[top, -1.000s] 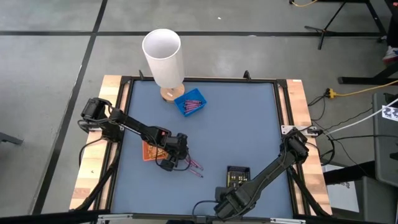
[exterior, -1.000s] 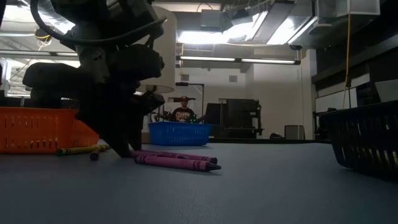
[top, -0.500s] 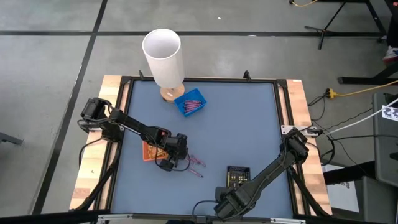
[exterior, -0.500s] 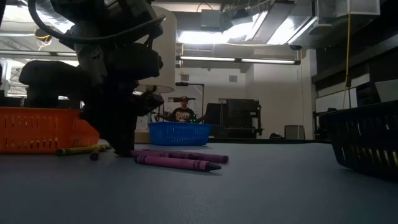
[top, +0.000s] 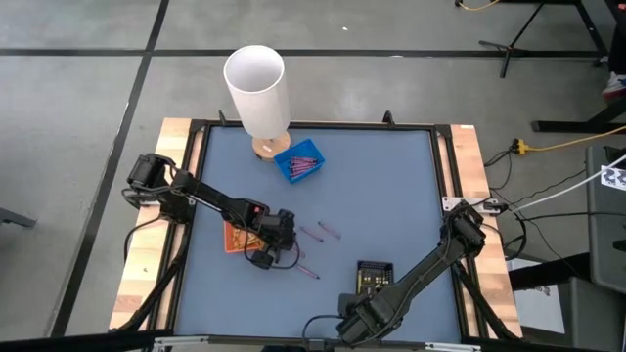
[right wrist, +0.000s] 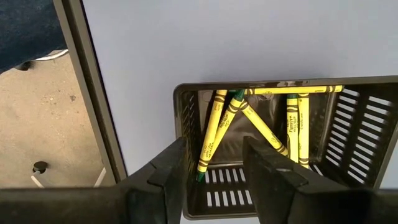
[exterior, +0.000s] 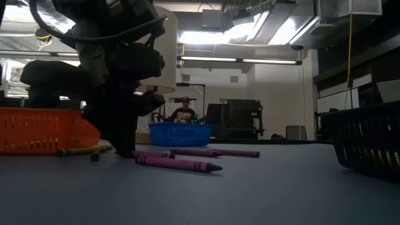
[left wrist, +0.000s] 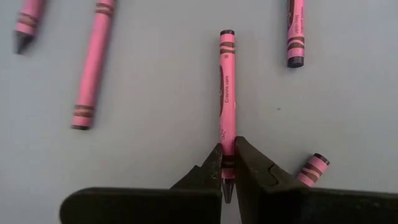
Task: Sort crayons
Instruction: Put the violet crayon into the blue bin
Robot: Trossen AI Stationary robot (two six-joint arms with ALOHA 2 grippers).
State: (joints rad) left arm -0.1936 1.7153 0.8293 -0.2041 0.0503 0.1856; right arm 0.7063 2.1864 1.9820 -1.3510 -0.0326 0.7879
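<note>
Left gripper [left wrist: 227, 168] pressed together on 1 end of a pink crayon [left wrist: 227, 93]; the rest of that crayon lies flat on the table [top: 391, 186], running straight out from between the 2 fingertips, long axis in line with the fingers. In the high view this gripper [top: 277, 252] sits just beside the orange tray [top: 235, 238], on its side toward the table middle.

4 other pink crayons near the pinched one, all apart from it: 1 close by the fingers [left wrist: 310, 170], 1 slightly tilted [left wrist: 92, 65], 2 cut off by the edge of the left wrist view [left wrist: 295, 32] [left wrist: 26, 25].

Table grey-blue, black frame, wooden side rails. Blue tray [top: 299, 161] with pink crayons and a white cylinder [top: 257, 91] well beyond the orange tray. Concrete floor around.

Right gripper [right wrist: 214, 171] spread, empty, over the black tray [right wrist: 186, 124] holding yellow crayons [right wrist: 297, 127]
</note>
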